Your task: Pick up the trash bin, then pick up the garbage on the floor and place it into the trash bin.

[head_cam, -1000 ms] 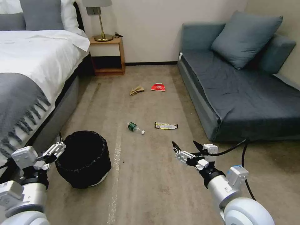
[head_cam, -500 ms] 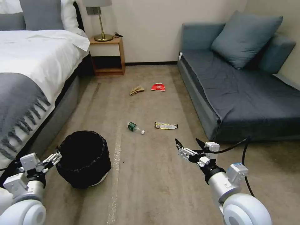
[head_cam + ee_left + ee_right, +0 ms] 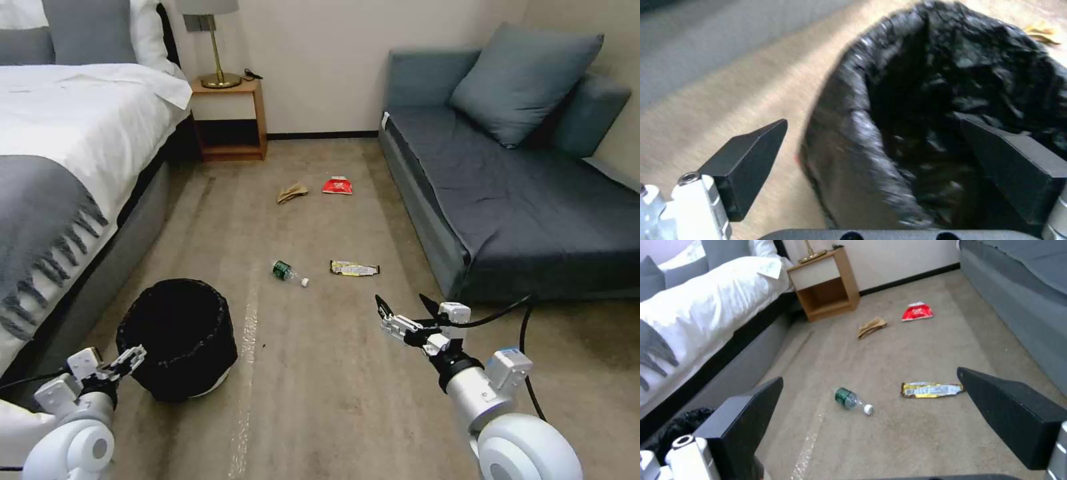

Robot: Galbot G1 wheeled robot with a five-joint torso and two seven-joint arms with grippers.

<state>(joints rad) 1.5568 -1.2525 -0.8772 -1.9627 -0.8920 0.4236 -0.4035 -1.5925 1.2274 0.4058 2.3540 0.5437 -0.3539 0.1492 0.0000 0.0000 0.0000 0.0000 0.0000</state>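
Note:
The trash bin [image 3: 179, 337], round and lined with a crinkly black bag, stands on the carpet at the lower left. My left gripper [image 3: 130, 357] is open at its near-left rim. In the left wrist view the rim [image 3: 853, 110] lies between the spread fingers. My right gripper [image 3: 401, 303] hovers open above bare carpet, to the right of the bin. The garbage lies farther out: a green bottle [image 3: 288, 272] and a yellow wrapper [image 3: 354, 269], then a brown paper bag [image 3: 292, 193] and a red packet [image 3: 338, 185]. The right wrist view shows the bottle [image 3: 851, 400] and wrapper [image 3: 931, 389] ahead.
A bed [image 3: 60, 133] runs along the left, close behind the bin. A blue-grey sofa [image 3: 520, 193] borders the right. A wooden nightstand [image 3: 230, 120] with a lamp stands at the far wall. Open carpet lies between bed and sofa.
My left gripper has dropped lower and drawn back along the bin's left side. The right gripper has shifted only slightly to the right.

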